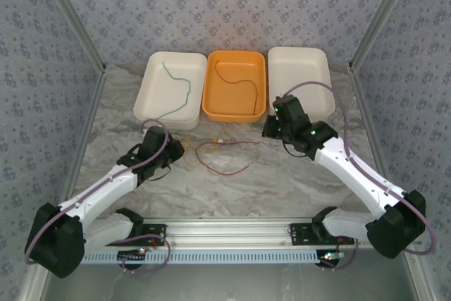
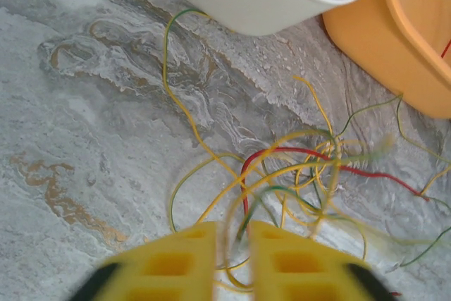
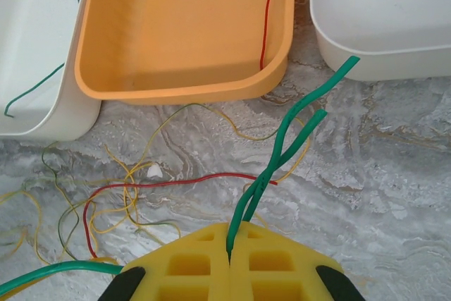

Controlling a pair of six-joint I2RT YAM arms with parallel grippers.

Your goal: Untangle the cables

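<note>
From above: three trays in a row at the far side of the marbled worktop (image 1: 282,181): left white tray (image 1: 158,89), orange tray (image 1: 225,96) in the middle, right white tray (image 1: 303,68). One thin green wire (image 1: 187,89) lies curled in the left white tray, and a dark red wire (image 1: 252,93) lies in the orange tray. The other cables (image 1: 215,147) sit in a loose knot on the worktop just in front of the orange tray, between the two arms. Left hand (image 1: 176,149) is low at the knot's left edge. Right hand (image 1: 270,128) is off to the knot's right, by the orange tray's front corner.

Left wrist cam: the left hand's (image 2: 232,234) yellow fingers (image 2: 183,259) stand a little apart w/ blurry yellow strands running thru the gap. Nothing looks pinched, so I'd call it released. Ahead, yellow, green & red strands cross over each other on the stone, w/ the left white tray's corner and the orange tray's edge beyond.

Right wrist cam: the right hand (image 3: 229,234) is pressed tight, clenched on a green cable (image 3: 259,187). Two strands of it, twisted round each other, rise from the seam and fork at the tips, in front of the gap btw. orange tray & right white tray. Another green length shows at lower left. Past it, a red strand + the yellow tangle lie flat on the worktop, w/ a small white bit (image 3: 153,170) among them.
</note>
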